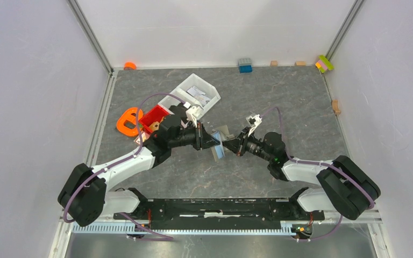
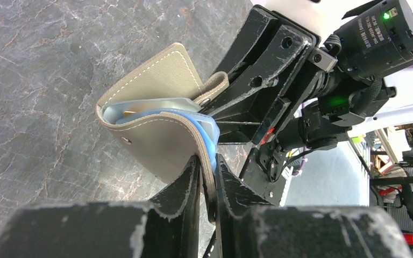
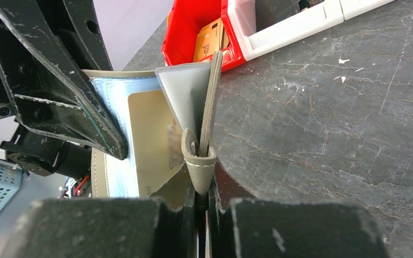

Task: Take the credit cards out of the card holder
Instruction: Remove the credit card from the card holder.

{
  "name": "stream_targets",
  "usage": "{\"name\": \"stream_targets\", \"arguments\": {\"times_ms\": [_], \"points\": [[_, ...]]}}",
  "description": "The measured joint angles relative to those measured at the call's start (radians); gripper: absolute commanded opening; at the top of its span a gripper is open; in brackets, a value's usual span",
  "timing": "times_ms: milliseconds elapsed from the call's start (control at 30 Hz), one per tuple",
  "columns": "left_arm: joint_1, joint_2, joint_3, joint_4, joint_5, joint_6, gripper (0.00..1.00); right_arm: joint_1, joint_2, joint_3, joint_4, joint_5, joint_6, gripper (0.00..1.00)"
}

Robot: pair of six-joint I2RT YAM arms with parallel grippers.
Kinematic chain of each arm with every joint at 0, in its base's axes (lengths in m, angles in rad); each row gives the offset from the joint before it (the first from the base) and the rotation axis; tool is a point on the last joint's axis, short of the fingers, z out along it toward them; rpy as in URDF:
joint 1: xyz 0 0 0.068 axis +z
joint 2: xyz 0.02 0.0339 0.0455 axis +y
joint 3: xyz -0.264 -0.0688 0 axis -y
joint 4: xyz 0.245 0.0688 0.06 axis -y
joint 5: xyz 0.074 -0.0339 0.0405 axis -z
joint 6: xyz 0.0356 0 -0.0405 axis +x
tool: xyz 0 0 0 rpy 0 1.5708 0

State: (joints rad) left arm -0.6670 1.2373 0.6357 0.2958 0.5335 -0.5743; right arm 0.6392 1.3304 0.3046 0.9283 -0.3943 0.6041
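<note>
The taupe card holder [image 1: 225, 133] hangs above the table's middle, spread open between both grippers. My left gripper [image 2: 207, 161] is shut on the edge of its near flap [image 2: 161, 142], and a pale blue plastic sleeve lies against that flap. My right gripper [image 3: 199, 174] is shut on the holder's small strap [image 3: 198, 161] beside the upright far flap. Inside the open holder [image 3: 99, 177] lie the pale blue sleeve [image 3: 113, 129], a cream card [image 3: 148, 129] and a grey pocket [image 3: 185, 91]. In the top view the blue sleeve lies within the open holder.
A red bin [image 1: 154, 117] and a white bin [image 1: 198, 94] stand behind the left arm. The red bin [image 3: 185, 37] holds tan wooden pieces. An orange ring-shaped piece [image 1: 129, 122] lies to its left. Small blocks [image 1: 244, 65] sit along the back wall.
</note>
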Motion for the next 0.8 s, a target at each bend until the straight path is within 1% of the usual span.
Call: {"name": "stream_targets", "arguments": {"times_ms": [367, 567, 633, 800], "points": [[0.000, 0.002, -0.001, 0.061, 0.039, -0.001, 0.17, -0.025, 0.026, -0.001, 0.087, -0.062, 0.066, 0.00], [0.000, 0.002, -0.001, 0.060, 0.040, 0.000, 0.11, -0.026, 0.026, -0.005, 0.095, -0.068, 0.072, 0.00], [0.000, 0.001, -0.001, 0.044, 0.021, 0.000, 0.10, -0.029, 0.023, -0.011, 0.095, -0.067, 0.072, 0.00], [-0.002, -0.032, -0.002, -0.038, -0.085, 0.001, 0.08, -0.060, -0.007, -0.056, 0.106, -0.056, 0.089, 0.00]]}}
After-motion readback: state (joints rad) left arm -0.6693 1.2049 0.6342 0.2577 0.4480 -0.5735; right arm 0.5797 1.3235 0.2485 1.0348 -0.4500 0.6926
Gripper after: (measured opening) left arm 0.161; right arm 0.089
